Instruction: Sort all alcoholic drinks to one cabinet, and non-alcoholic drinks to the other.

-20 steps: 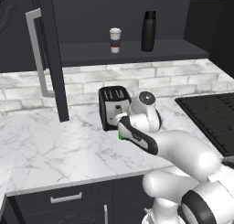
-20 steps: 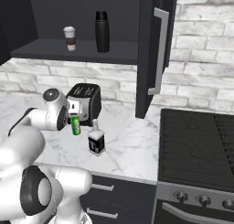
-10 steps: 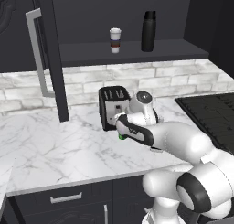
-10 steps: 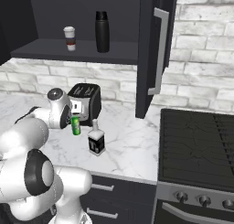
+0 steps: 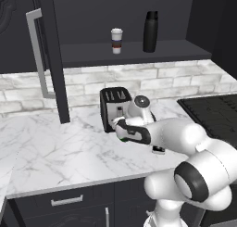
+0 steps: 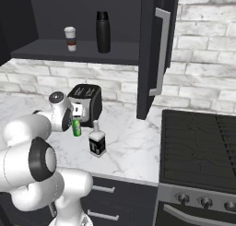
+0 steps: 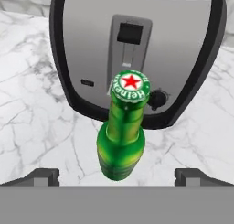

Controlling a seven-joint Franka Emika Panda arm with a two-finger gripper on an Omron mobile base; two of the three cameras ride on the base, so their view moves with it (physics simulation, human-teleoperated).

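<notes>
The slim green beer bottle (image 7: 122, 136) with a red-star cap stands on the marble counter in front of the toaster (image 7: 137, 40). My gripper (image 7: 119, 176) is open above it, one fingertip on each side and neither touching the glass. From the right base view the green bottle (image 6: 76, 127) peeks out under my gripper (image 6: 75, 120). The squat pale bottle (image 6: 97, 142) with the black label stands just right of it. The white coffee cup (image 5: 116, 40) and black flask (image 5: 149, 31) stand on the shelf of the open dark cabinet (image 5: 139, 53). From the left base view my gripper (image 5: 122, 134) covers most of the bottle.
The black-and-silver toaster (image 5: 115, 104) sits right behind the bottles. Cabinet doors (image 5: 47, 54) (image 6: 154, 50) hang open on both sides of the shelf. A black stove (image 6: 203, 146) lies to the right. Bare marble counter (image 5: 51, 147) stretches to the left.
The hand has shifted slightly left and down over the green bottle and the elbow has risen. The jaws have stayed open; bottles, cup and flask have not moved.
</notes>
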